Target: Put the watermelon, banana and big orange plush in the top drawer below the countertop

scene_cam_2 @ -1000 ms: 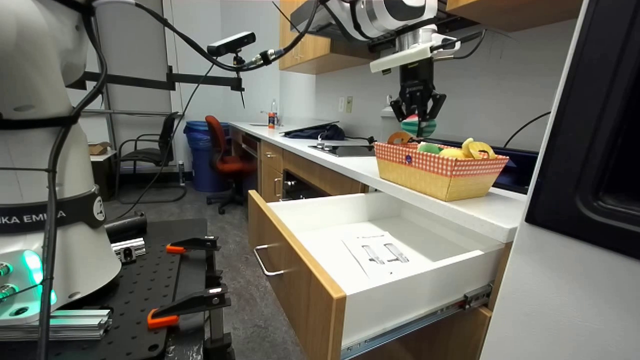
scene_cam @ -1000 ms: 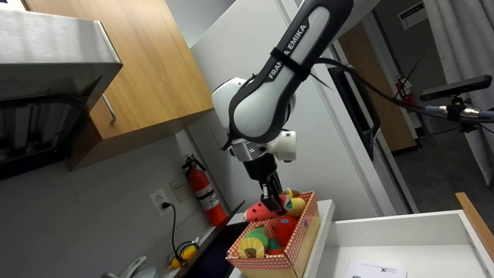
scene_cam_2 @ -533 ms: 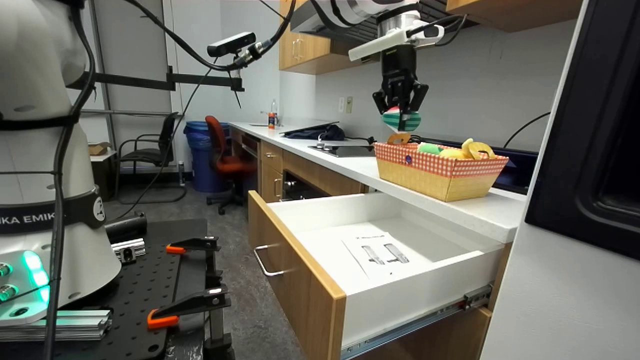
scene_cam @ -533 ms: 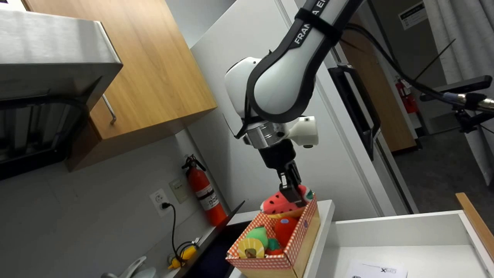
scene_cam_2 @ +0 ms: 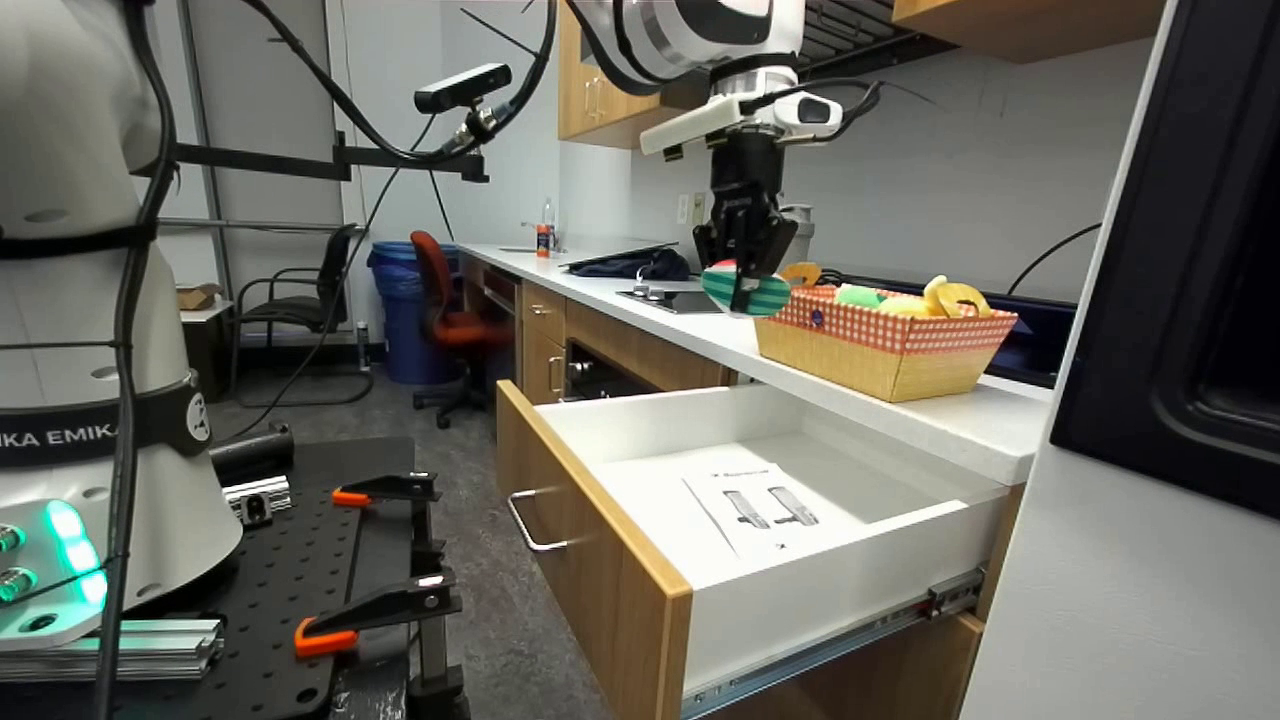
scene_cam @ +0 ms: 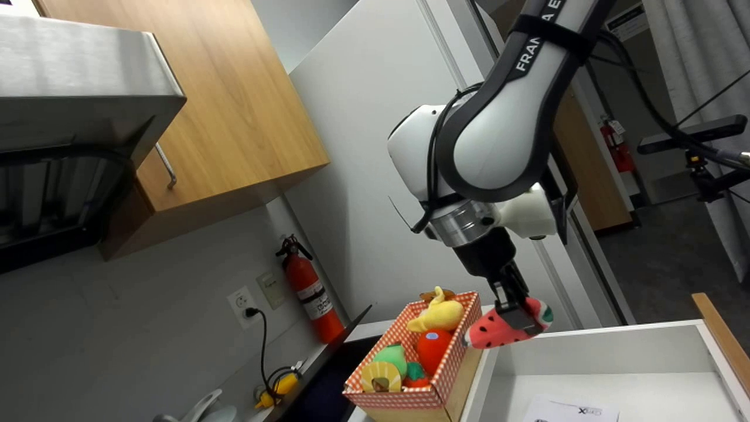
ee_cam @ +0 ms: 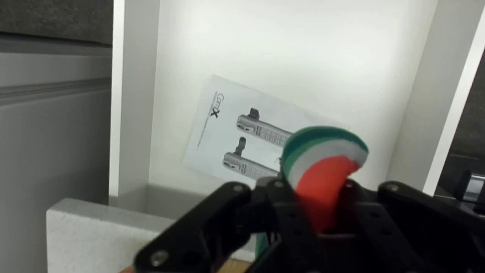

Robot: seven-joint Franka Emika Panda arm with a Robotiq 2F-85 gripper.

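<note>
The watermelon [scene_cam: 492,333], a plush wedge, hangs in your gripper [ee_cam: 314,187], the fingers pinched around its middle, near the front edge of the counter [scene_cam_2: 995,415] and higher than the open top drawer [scene_cam_2: 830,570]. Expect it light and soft, squashing rather than breaking; its fabric should slip little, and the thick middle you have looks like the best hold. In an exterior view you get its seeded red face and, inside the basket [scene_cam: 398,400], a round red toy [scene_cam: 433,351]. In an exterior view you get its striped rind [scene_cam_2: 770,297] and the wooden drawer front [scene_cam_2: 620,590]. The wrist view best shows a finger on each side of the wedge, whose far end hides part of the printed sheet [ee_cam: 227,129] in the drawer.
</note>
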